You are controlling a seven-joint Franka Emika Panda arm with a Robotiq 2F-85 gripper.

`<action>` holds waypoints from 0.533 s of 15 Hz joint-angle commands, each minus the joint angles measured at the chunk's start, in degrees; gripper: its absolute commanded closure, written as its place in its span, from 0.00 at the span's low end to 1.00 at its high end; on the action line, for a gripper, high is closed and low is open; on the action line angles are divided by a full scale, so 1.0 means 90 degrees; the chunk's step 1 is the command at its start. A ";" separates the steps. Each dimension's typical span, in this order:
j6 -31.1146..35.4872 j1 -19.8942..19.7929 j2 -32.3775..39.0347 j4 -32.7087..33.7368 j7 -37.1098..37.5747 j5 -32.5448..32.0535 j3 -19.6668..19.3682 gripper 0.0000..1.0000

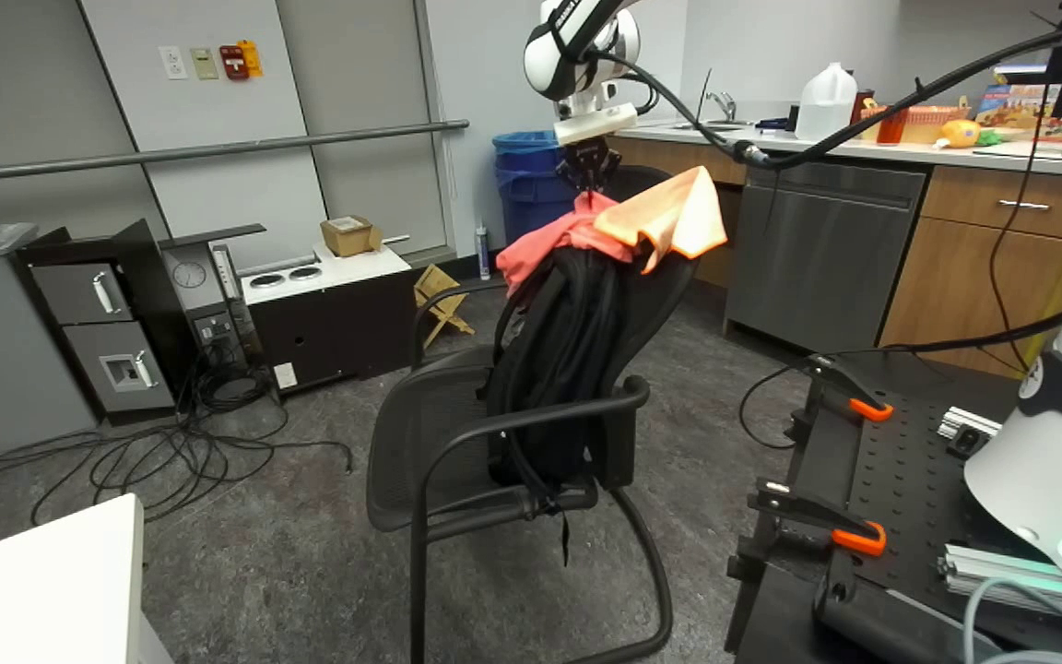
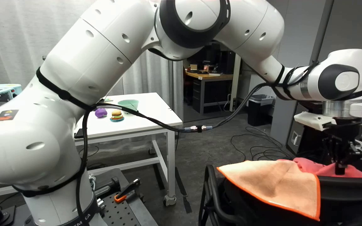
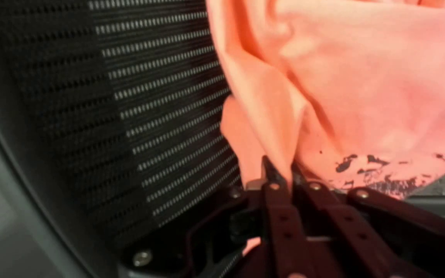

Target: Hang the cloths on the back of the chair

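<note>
A black mesh chair (image 1: 665, 304) stands in front of the arm; its back's top edge also shows in an exterior view (image 2: 353, 190). A pink cloth (image 1: 545, 240) lies bunched over the top of the back; it also shows in an exterior view (image 2: 317, 168). A pale orange cloth (image 1: 669, 217) with an orange edge drapes over the same top edge, beside and partly over the pink one. My gripper (image 1: 589, 189) points down at the top of the back. In the wrist view its fingers (image 3: 282, 175) pinch a fold of the pink cloth (image 3: 361, 96).
A black bag with straps (image 1: 554, 369) rests against the chair back. The chair's armrest (image 1: 540, 420) sticks out below. A white table (image 2: 143, 119) holds a green bowl (image 2: 128, 105) and toy food. Cables (image 1: 208, 452) lie on the floor. A counter (image 1: 863, 157) stands behind.
</note>
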 commanded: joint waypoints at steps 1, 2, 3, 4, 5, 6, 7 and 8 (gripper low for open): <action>0.0651 0.0060 -0.0778 -0.0523 0.0199 0.0059 -0.0067 1.00; 0.0943 0.0069 -0.0936 -0.0618 0.0268 0.0044 -0.0086 0.99; 0.1288 0.0098 -0.1130 -0.0730 0.0383 0.0000 -0.0135 0.99; 0.1558 0.0135 -0.1316 -0.0825 0.0494 -0.0054 -0.0191 0.99; 0.1836 0.0148 -0.1484 -0.0909 0.0618 -0.0066 -0.0232 0.99; 0.2093 0.0159 -0.1642 -0.0983 0.0757 -0.0059 -0.0280 0.99; 0.2341 0.0165 -0.1795 -0.1056 0.0906 -0.0054 -0.0325 0.99; 0.2596 0.0163 -0.1939 -0.1136 0.1066 -0.0039 -0.0370 0.99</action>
